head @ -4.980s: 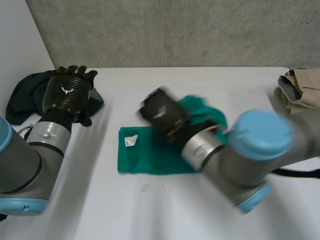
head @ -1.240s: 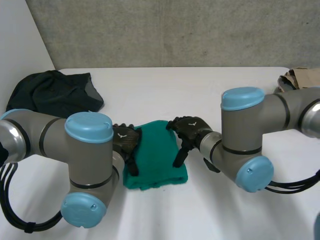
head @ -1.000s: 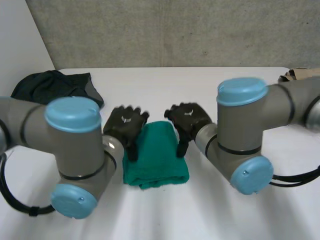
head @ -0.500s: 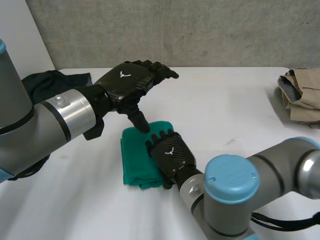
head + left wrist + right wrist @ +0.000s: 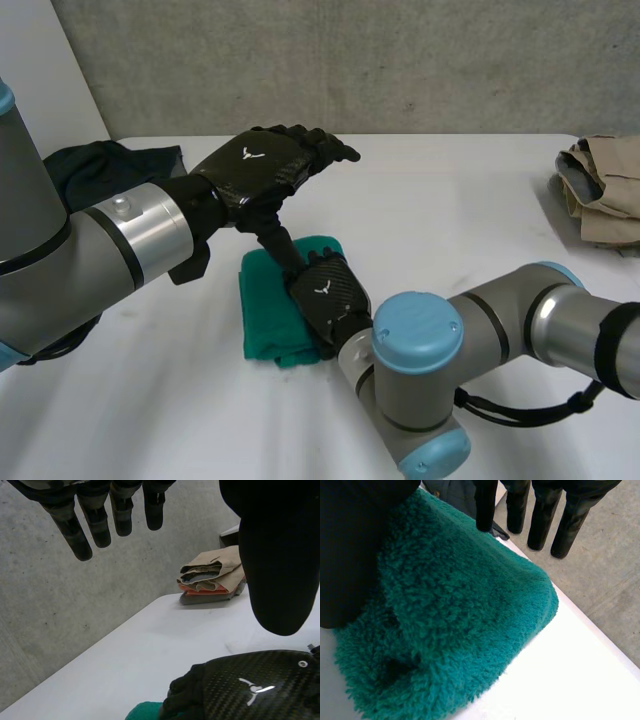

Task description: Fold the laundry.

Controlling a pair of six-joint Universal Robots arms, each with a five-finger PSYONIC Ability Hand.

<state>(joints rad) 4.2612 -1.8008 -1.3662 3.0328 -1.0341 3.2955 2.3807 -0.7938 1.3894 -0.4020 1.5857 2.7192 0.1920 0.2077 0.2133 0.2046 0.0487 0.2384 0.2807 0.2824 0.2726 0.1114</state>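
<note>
A green towel [image 5: 265, 305] lies folded into a small thick bundle near the table's middle. My right hand [image 5: 325, 293] rests palm down on its right half, fingers straight. In the right wrist view the towel [image 5: 465, 610] lies under the palm, the fingers [image 5: 540, 520] reach past its far edge and the thumb [image 5: 355, 555] lies along its side. My left hand [image 5: 262, 170] hovers above the towel's far end, open, thumb pointing down. In the left wrist view its fingers [image 5: 95, 520] are straight, and the right hand [image 5: 250, 690] sits below on the towel [image 5: 145, 713].
A dark garment [image 5: 105, 165] lies crumpled at the table's back left. A folded stack of tan clothes [image 5: 605, 190] sits at the right edge, also in the left wrist view [image 5: 212, 577]. A concrete wall runs behind the table.
Both hands left the towel's sides. The left rose above its far end; the right came over and settled palm down on the towel, then slid slightly left.
</note>
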